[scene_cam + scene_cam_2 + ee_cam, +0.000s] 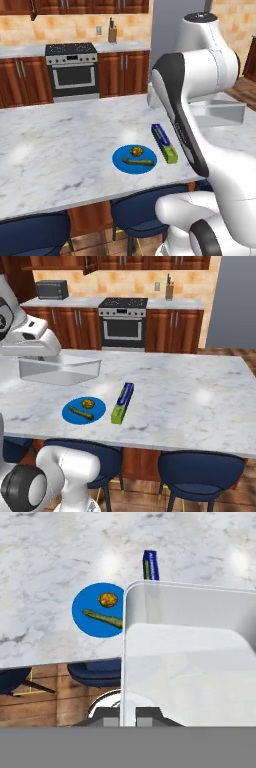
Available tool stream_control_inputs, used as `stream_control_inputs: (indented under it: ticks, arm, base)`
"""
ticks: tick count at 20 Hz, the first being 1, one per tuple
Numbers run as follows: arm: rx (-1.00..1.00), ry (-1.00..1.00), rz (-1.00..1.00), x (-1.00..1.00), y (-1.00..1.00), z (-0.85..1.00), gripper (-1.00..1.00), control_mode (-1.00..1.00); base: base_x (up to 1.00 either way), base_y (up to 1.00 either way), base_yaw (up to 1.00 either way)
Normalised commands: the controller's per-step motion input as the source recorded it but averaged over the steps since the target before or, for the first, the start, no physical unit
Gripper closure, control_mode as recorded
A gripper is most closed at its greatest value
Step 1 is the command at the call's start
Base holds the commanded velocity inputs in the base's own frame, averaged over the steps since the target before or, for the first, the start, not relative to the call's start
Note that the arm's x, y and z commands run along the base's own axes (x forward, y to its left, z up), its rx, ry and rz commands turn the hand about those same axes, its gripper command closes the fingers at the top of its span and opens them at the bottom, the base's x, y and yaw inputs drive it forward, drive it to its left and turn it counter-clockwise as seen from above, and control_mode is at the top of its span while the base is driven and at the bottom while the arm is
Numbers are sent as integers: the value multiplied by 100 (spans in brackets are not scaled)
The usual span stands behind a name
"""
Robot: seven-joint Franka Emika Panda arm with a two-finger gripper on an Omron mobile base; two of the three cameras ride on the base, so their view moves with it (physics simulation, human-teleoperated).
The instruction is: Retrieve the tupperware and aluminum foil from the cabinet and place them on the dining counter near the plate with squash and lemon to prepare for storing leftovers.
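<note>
- Marble table (pixel 190 391) is stretching wide across the room, white and grey, and it is carrying the food and the box.
- Blue stools (pixel 200 471) are sitting tucked under the near edge of the table.
- A silver stove (pixel 123 323) is standing against the far wall, between dark brown lower cupboards.
- A dark grey microwave (pixel 52 289) is sitting on the far worktop, to the left of the stove in the right base view.
- The tupperware (pixel 187 657) is hanging in the air over the near side of the table. It is pale, see-through and shaped like a shallow box. In the right base view the tupperware (pixel 59 370) is floating to the left, high above the table and nearer the robot than the plate. In the left base view, part of it (pixel 220 112) is peeking out from behind the white arm.
- The tool (pixel 136 716) is pinching shut on the thin wall of the tupperware, one finger on each side.
- A round blue plate (pixel 83 410) is lying on the table, with a green squash and a small yellow-brown lemon on it.
- The aluminum foil (pixel 122 402) is lying flat on the table, just beside the plate and not touching it. Its lime-green end is pointing toward the stools.
- A knife block (pixel 169 290) is standing on the far worktop, to the right of the stove.
</note>
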Motion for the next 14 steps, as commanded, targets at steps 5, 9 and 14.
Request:
stream_control_inputs:
  ticks: [5, 9, 14]
  arm:
    - [0, 0, 1, 35, 62, -27, 100, -100]
    - [0, -1, 14, 39, 76, -63, 100, -100]
    - [1, -5, 27, 33, 63, -74, 100, -100]
  base:
    - [0, 0, 0]
    - [0, 0, 0]
    - [0, 0, 0]
